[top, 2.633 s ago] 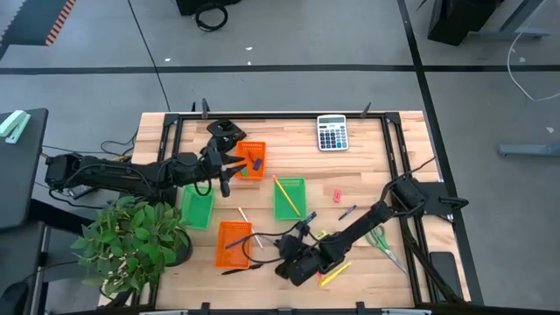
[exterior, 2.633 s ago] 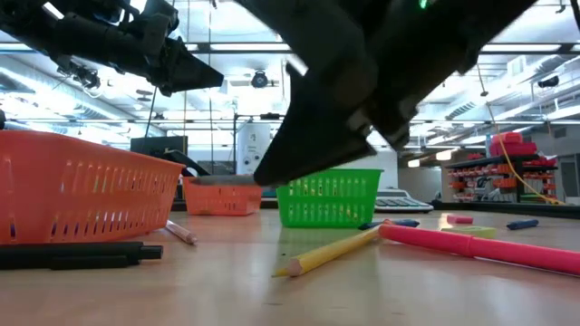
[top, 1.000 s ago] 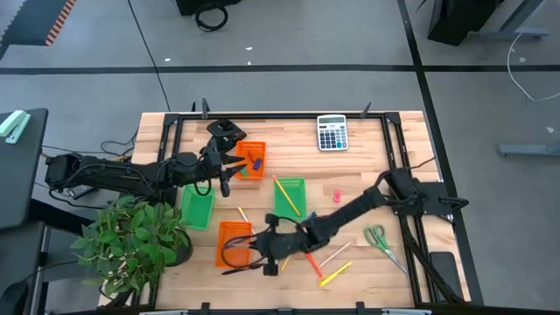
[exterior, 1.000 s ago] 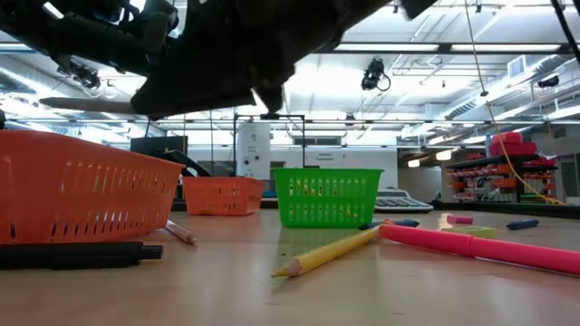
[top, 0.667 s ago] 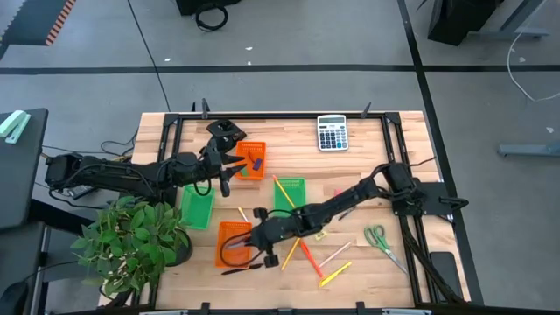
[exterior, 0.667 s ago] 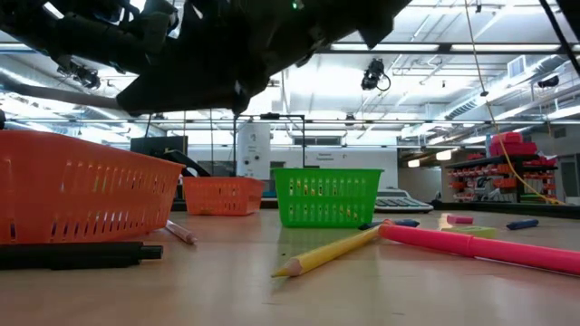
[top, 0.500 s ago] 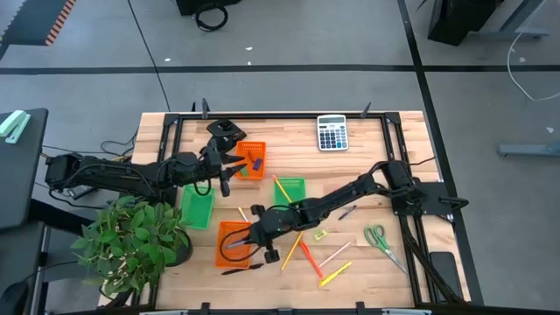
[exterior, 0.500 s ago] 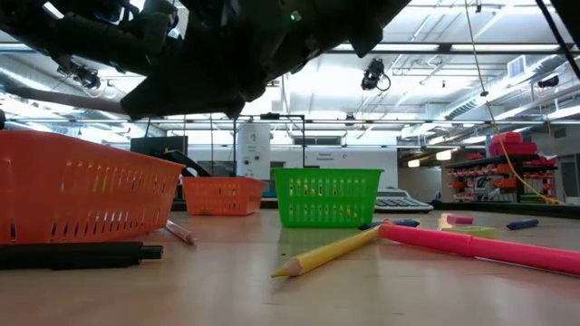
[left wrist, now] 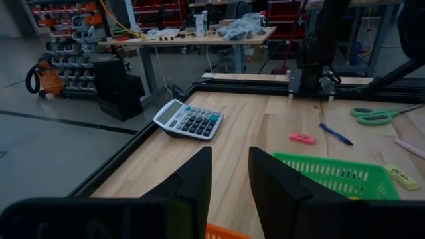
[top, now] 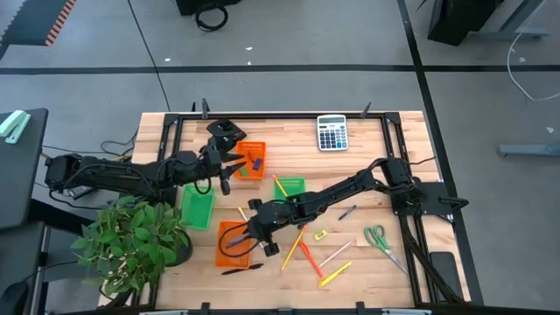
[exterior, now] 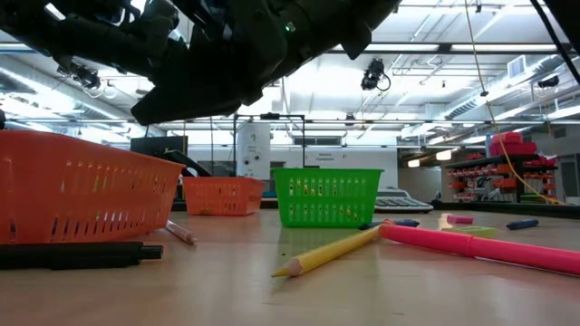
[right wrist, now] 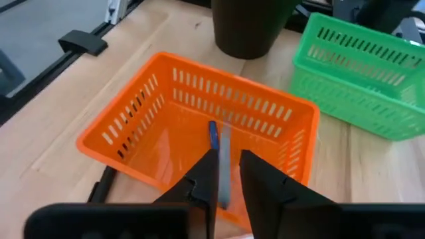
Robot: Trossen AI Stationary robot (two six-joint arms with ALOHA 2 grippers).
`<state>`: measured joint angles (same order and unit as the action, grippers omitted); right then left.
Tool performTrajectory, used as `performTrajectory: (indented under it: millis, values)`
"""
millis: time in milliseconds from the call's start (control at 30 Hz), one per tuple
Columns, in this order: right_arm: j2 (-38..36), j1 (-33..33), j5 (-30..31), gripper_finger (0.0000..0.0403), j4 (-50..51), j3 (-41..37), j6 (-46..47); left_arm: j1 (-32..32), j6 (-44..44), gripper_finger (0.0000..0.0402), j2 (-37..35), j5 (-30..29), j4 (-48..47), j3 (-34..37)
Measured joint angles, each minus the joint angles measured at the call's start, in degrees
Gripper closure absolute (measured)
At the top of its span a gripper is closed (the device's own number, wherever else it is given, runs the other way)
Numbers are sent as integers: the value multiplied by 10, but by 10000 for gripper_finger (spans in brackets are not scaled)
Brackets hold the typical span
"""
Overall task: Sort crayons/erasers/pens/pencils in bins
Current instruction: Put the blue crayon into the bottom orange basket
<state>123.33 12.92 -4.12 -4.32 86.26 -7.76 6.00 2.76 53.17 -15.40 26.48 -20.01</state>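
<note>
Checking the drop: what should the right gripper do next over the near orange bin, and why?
Probably open fully, then lift away: the right gripper hangs over the orange slotted plastic bin, fingers parted, the slim grey pen in the gap.

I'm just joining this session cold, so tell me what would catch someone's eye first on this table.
The right gripper stretches across the table and hangs over the front orange bin, a grey pen showing between its slightly parted fingers. The left gripper waits by the far orange bin. Loose pencils and green-handled scissors lie scattered on the wood at the right.
</note>
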Motion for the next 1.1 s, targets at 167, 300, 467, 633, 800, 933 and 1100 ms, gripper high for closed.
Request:
performTrajectory:
  millis: [167,300,467,633,800,933,1100]
  values:
    - [0,0,0,309,0,0,-5,0,-1,294,0,0,0,0]
    - [0,-1,9,302,1,0,14,0,-5,294,0,0,0,0]
    - [-6,0,19,302,49,0,77,0,-5,294,0,0,-1,0]
    - [-59,12,56,302,138,0,112,0,-5,294,0,0,-3,0]
    - [-149,49,173,302,235,-13,147,-2,-5,294,0,0,-3,0]
    - [-226,82,277,302,283,-71,220,-2,-5,294,0,0,-7,0]
    - [-298,106,346,302,283,-177,341,-2,-5,294,0,0,-5,0]
